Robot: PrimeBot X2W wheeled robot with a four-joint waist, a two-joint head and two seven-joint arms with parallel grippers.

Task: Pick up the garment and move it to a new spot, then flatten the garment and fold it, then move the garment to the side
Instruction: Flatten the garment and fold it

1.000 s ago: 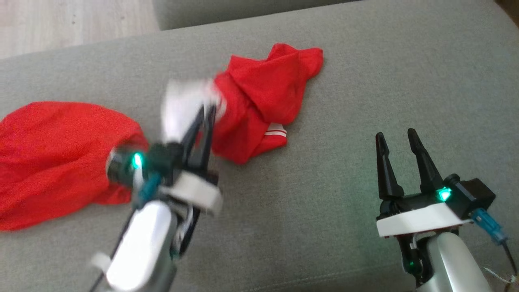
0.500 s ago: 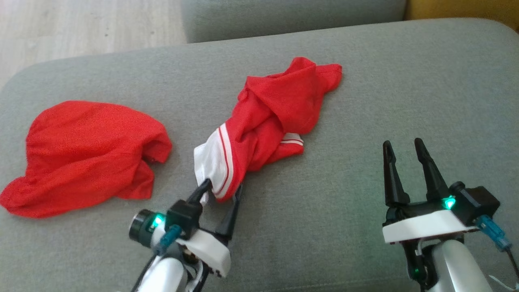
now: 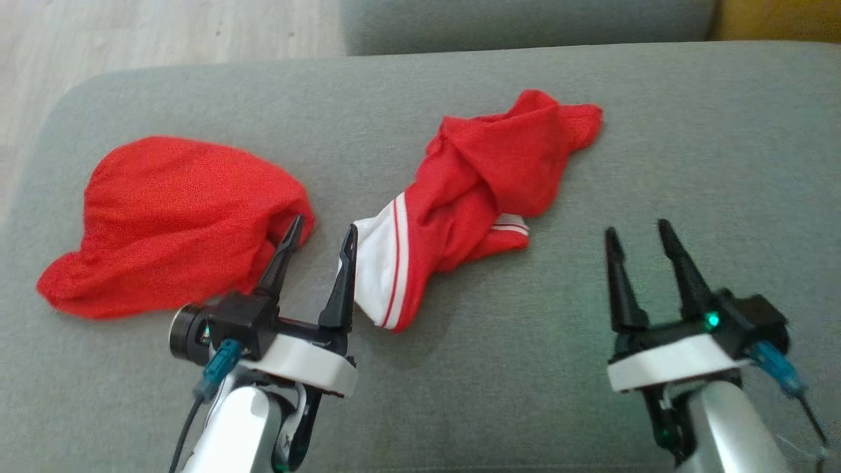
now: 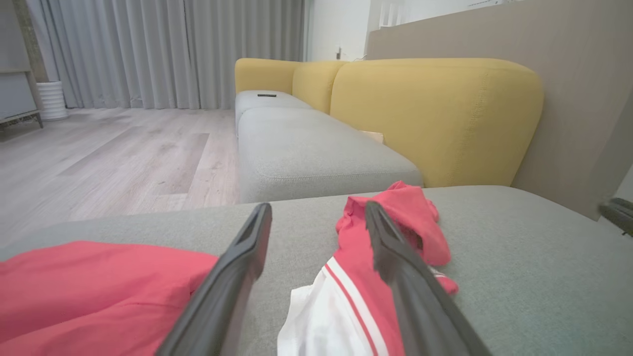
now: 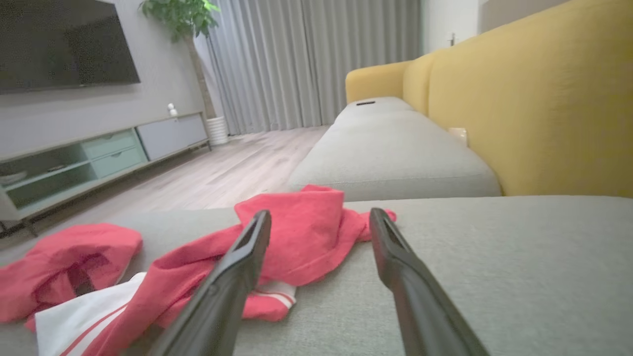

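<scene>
The garment, red with a white, red-striped end, lies crumpled in the middle of the grey sofa cushion. My left gripper stands open just left of that white end, its right finger close beside the cloth and nothing between the fingers. In the left wrist view the left gripper is open, with the garment behind its right finger. My right gripper stands open to the garment's right, apart from it. The right wrist view has the garment lying beyond the open right gripper.
A second plain red cloth lies bunched at the cushion's left, touching my left gripper's left finger. The wooden floor lies past the cushion's rounded left edge. Another grey seat and a yellow backrest stand beyond.
My left gripper has opened and let go of the garment's white end, which now lies on the cushion. The head camera has shifted, and the right arm has moved a little sideways.
</scene>
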